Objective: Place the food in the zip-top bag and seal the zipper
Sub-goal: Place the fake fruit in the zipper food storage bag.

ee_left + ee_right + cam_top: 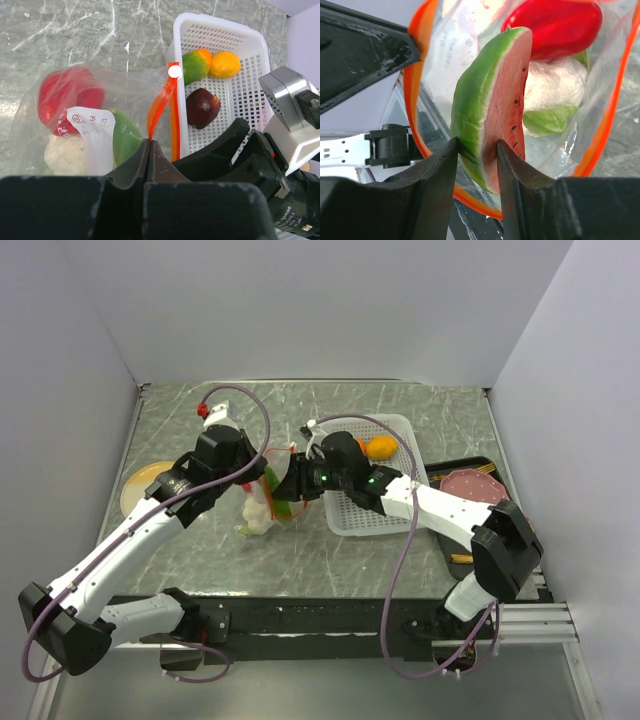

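Observation:
The zip-top bag (95,87) lies left of the basket, holding a red pepper (67,92) and a white cauliflower (62,155). My left gripper (148,141) is shut on the orange-red zipper (160,107), holding the mouth up. In the right wrist view, my right gripper (477,145) is opening around the watermelon slice (492,95), which stands inside the ring of the zipper (415,100), in front of the pepper (552,25) and cauliflower (552,90). From above, both grippers (262,472) (300,480) meet at the bag (258,515).
The white perforated basket (240,40) holds a green-orange mango (196,64), an orange (224,65) and a dark purple ball (202,107). A black tray with a pink slab (470,483) sits at the right edge. A pale plate (140,485) lies at the left.

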Action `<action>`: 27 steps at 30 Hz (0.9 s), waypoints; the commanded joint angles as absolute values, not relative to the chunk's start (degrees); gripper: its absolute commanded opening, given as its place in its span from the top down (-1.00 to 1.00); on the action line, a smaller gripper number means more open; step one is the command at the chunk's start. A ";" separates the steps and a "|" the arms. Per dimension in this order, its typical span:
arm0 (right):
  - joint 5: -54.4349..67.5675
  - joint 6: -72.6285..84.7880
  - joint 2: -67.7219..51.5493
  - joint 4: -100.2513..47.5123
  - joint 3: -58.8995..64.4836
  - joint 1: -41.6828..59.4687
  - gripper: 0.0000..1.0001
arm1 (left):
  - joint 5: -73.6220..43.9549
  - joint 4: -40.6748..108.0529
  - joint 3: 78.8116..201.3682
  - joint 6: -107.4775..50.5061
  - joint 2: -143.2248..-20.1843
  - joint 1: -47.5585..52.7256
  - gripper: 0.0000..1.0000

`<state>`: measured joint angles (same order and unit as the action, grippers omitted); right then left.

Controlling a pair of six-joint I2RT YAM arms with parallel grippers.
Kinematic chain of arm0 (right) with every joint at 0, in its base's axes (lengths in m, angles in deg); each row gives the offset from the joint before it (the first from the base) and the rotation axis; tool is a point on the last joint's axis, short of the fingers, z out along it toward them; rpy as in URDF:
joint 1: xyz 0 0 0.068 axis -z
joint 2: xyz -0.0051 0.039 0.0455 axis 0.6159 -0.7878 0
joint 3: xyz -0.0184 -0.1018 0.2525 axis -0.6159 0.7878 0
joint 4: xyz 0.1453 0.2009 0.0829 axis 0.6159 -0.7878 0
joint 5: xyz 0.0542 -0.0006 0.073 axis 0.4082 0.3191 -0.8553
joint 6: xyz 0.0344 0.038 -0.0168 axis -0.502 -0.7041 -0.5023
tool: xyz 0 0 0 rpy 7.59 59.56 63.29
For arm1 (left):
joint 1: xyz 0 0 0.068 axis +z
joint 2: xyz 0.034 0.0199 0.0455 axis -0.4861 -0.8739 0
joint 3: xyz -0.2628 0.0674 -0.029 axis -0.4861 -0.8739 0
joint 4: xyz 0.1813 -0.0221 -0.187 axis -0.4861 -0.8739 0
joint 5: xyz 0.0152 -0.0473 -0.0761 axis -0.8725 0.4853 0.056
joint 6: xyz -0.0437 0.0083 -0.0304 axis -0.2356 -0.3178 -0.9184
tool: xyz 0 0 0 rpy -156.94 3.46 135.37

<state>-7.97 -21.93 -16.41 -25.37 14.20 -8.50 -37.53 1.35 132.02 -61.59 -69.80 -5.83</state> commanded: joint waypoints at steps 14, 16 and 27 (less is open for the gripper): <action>0.65 -21.56 -10.25 -28.41 14.96 -6.02 -0.45 | -41.28 -1.11 138.58 -61.47 -66.33 -5.72 0.92; 2.60 -21.38 -7.61 -28.58 17.16 -5.75 -0.45 | -41.82 -0.76 137.71 -60.94 -66.33 -5.72 0.82; 21.15 -24.02 0.14 -36.84 22.09 -1.80 -0.57 | -31.62 0.03 138.59 -59.62 -74.85 -5.63 0.97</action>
